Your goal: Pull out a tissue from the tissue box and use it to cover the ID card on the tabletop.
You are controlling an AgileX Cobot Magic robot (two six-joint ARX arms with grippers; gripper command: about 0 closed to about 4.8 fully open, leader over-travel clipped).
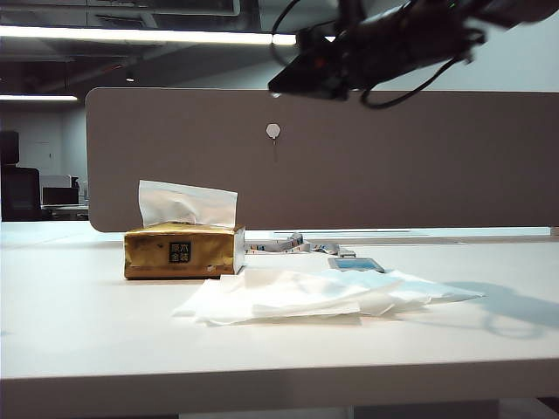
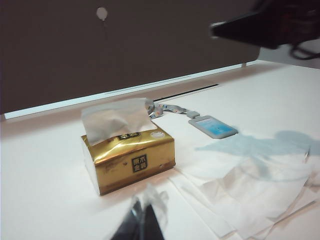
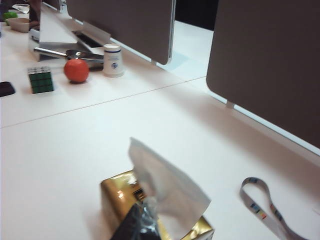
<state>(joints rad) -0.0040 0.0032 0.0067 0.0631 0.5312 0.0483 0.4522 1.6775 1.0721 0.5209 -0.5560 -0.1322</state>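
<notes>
Exterior view: your tissue box (image 1: 183,253) sits left of centre on the desk (image 1: 87,332), the tissue (image 1: 187,204) standing from its top, not yet pulled. The black label's light characters are too small to read. A flat pile of white tissues (image 1: 323,292) lies just in front of the uncovered ID card (image 1: 355,264). Your right gripper (image 1: 301,80) hangs high above the desk.

Left wrist view: left gripper (image 2: 144,222) is well short of the box, fingers together. The lanyard (image 2: 167,108) trails behind.

Right wrist view: right fingers (image 3: 135,225) are closed, empty, above the box. A cube (image 3: 40,79), orange ball (image 3: 76,70) and cup (image 3: 113,60) stand far off.
</notes>
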